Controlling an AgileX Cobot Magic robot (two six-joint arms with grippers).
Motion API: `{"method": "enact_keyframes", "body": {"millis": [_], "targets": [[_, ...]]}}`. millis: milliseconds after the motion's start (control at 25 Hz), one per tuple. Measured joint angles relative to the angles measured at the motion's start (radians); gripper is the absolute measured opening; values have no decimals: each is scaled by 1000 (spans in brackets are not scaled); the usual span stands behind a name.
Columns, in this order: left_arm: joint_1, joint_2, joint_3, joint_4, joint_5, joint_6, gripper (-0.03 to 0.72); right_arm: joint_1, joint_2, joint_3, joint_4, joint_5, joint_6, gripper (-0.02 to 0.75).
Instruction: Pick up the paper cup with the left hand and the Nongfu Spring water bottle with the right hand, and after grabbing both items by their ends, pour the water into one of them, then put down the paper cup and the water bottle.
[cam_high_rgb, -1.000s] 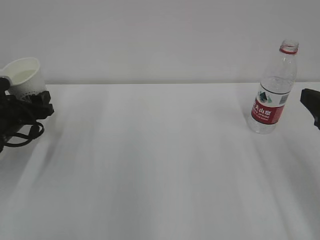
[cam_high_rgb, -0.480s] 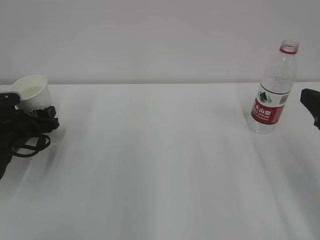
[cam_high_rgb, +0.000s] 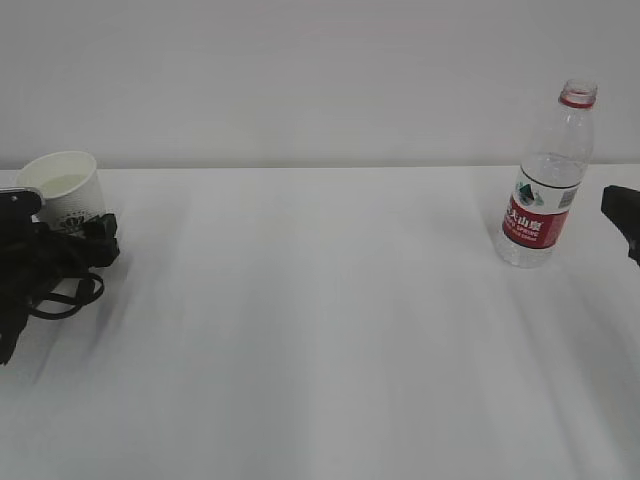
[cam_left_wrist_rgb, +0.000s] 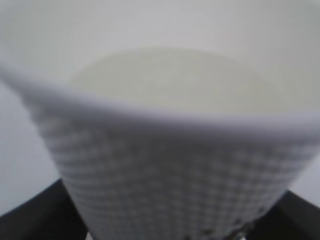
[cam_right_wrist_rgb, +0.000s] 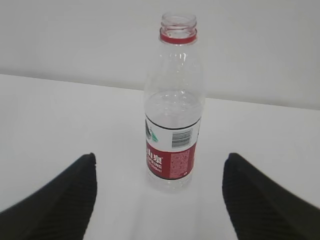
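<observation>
A plain white desk (cam_high_rgb: 330, 330) fills the lower part of the exterior view, its surface smooth and matte with faint soft streaks of shade running toward the camera. Behind it rises a bare pale grey wall (cam_high_rgb: 300, 80), which meets the desk's far edge in one straight, level line across the whole width. The light is even and diffuse, casting only weak, blurred shadows on the desk and none on the wall.
</observation>
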Motion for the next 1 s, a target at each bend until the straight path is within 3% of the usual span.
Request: {"method": "enact_keyframes", "body": {"millis": [200, 1000], "targets": [[0, 2, 0, -17, 4, 0, 687, 0, 0, 0, 0, 11, 6, 590], [-17, -46, 66, -25, 9, 52, 691, 0, 0, 0, 0, 15, 8, 590]]}}
